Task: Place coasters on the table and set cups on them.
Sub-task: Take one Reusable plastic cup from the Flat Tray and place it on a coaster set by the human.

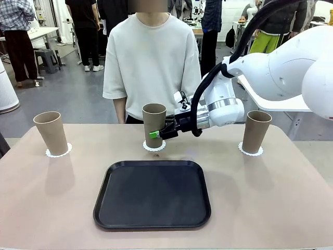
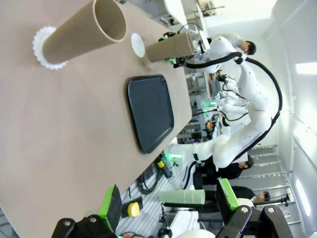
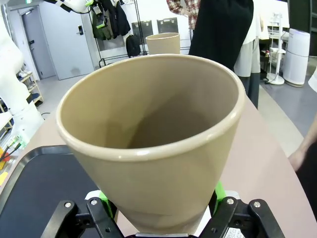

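Three tan cups stand in a row along the table's [image 1: 52, 208] far side. The left cup [image 1: 51, 133] rests on a white scalloped coaster [image 1: 58, 151], and the right cup [image 1: 257, 130] on another coaster [image 1: 251, 150]. My right gripper [image 1: 158, 133] is shut on the lower part of the middle cup [image 1: 154, 121], whose base is at or just above the middle coaster [image 1: 154, 147]. In the right wrist view this cup [image 3: 153, 134] looms large, with my right gripper [image 3: 161, 198] clamped on both sides of it. My left gripper [image 2: 168, 203] hangs open off the table's edge, holding nothing.
A black tray [image 1: 152, 194] lies at the table's near middle. A person [image 1: 151, 62] stands behind the far edge, just beyond the middle cup, one hand [image 3: 299, 158] low by the table. The left cup [image 2: 81, 32] and tray [image 2: 150, 111] lie ahead of my left gripper.
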You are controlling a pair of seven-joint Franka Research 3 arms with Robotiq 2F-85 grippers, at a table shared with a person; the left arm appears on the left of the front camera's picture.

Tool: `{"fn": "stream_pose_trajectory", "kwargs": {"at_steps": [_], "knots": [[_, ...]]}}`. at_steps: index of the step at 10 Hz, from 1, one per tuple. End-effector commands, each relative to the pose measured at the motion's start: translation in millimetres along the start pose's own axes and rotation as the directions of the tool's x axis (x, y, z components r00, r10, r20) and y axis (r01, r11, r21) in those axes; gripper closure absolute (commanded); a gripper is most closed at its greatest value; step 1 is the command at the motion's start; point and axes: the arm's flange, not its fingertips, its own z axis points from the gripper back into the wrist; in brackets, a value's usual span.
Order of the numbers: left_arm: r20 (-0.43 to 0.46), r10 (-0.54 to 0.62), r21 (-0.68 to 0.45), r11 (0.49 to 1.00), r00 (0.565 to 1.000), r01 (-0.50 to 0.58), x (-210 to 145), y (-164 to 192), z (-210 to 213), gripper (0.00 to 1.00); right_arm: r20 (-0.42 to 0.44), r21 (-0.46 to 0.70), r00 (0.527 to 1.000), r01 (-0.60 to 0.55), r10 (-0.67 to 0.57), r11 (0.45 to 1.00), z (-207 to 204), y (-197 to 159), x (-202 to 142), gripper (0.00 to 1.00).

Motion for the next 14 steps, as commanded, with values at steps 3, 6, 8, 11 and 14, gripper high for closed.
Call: {"fn": "stream_pose_trajectory", "kwargs": {"at_steps": [3, 6, 8, 11, 14], "knots": [[0.009, 0.001, -0.001, 1.000, 1.000, -0.001, -0.8, -0.7, 0.9, 0.00, -0.004, 0.005, 0.999, -0.038, 0.038, 0.999, -8.2, -25.4, -1.7, 0.16], [0.009, 0.001, -0.001, 1.000, 1.000, -0.001, -0.8, -0.7, 0.9, 0.00, -0.014, 0.007, 1.000, -0.003, 0.003, 1.000, -9.0, -43.1, -5.5, 0.16], [0.009, 0.001, -0.001, 1.000, 1.000, -0.001, -0.8, -0.7, 0.9, 0.00, -0.031, 0.002, 1.000, 0.002, -0.002, 1.000, -9.2, -44.0, -9.1, 0.16], [0.009, 0.001, -0.001, 1.000, 1.000, -0.001, -0.8, -0.7, 0.9, 0.00, -0.034, 0.002, 0.999, 0.007, -0.007, 1.000, -9.0, -44.6, -10.9, 0.16], [0.009, 0.001, -0.001, 1.000, 1.000, -0.001, -0.8, -0.7, 0.9, 0.00, -0.057, -0.024, 0.998, 0.011, -0.013, 1.000, -9.3, -45.7, -15.0, 0.16]]}}
